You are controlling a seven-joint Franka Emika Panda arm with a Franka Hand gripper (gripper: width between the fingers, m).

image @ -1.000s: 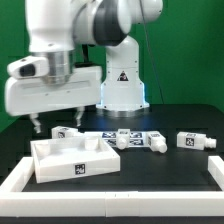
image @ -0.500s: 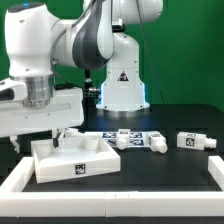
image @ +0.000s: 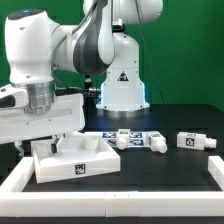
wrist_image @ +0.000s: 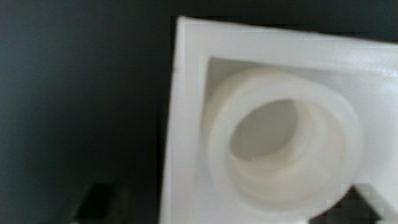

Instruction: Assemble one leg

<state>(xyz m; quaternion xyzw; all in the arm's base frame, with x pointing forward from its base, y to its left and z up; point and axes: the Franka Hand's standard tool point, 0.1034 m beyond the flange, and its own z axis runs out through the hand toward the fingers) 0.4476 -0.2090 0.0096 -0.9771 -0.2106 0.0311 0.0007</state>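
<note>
White Panda arm (image: 90,40) fills the exterior view's left on my screen, bent low over the black table (image: 150,170). The square tabletop (image: 75,162) lies near, at the exterior view's left, recess up. To its right a tagged leg (image: 152,141) lies on its side, and a second leg (image: 196,141) lies well apart, further right. The gripper (image: 36,146) sits at the tabletop's far left corner, jaws spread wide and clamping nothing. My wrist view shows a round screw hole (wrist_image: 276,150) in that corner.

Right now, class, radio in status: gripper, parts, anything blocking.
Gripper open, low over white tabletop corner. Nearest leg untouched. Nothing seen blocking.
</note>
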